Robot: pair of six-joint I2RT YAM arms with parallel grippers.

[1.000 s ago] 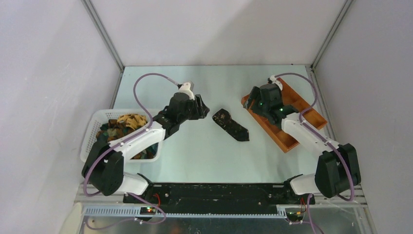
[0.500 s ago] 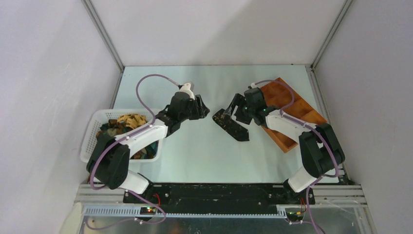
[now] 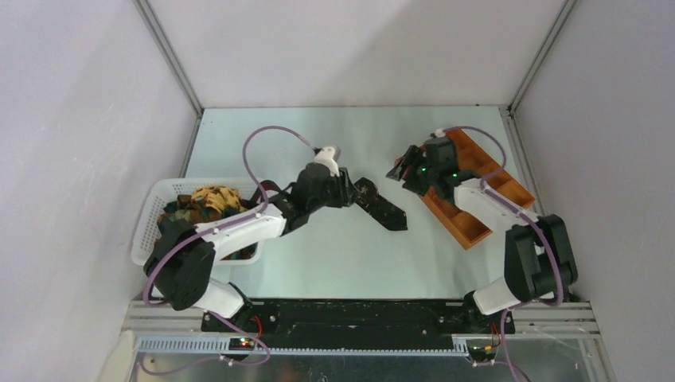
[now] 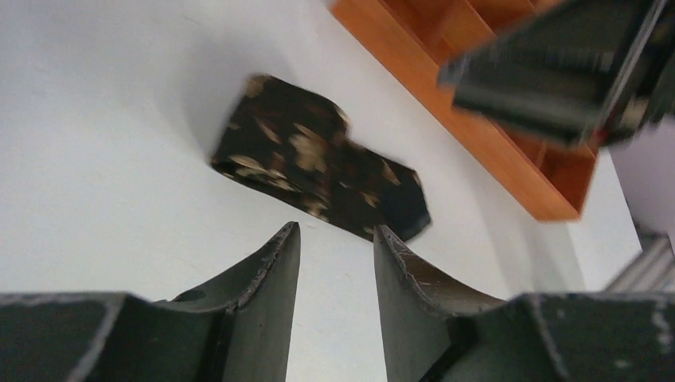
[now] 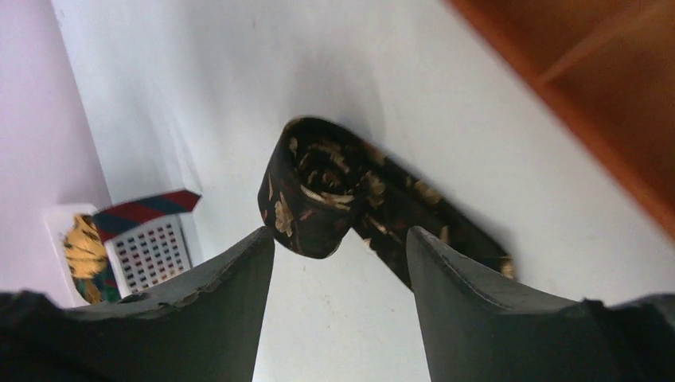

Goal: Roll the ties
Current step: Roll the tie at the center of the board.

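One dark leafy-print tie [image 3: 384, 208] lies on the table between the arms, its far end rolled into a short coil and its pointed end flat. My left gripper [image 3: 353, 189] stands open at the coiled end, with the tie [image 4: 318, 171] just beyond its fingertips [image 4: 291, 239] and nothing between them. My right gripper [image 3: 396, 169] hovers open beside the tray, a little off the tie. Its own view shows the coil [image 5: 317, 191] ahead of the open right gripper [image 5: 341, 235]. More ties [image 3: 203, 203] fill the basket.
A white mesh basket [image 3: 159, 191] sits at the left, also visible as the basket [image 5: 151, 253] in the right wrist view. An orange compartment tray [image 3: 470, 227] lies slanted at the right, the tray [image 4: 414, 56] close behind the tie. Walls enclose the table.
My left gripper moved right up to the tie's coiled end. My right gripper reached over to the tie, then drew back toward the tray. Both jaws narrowed slightly.
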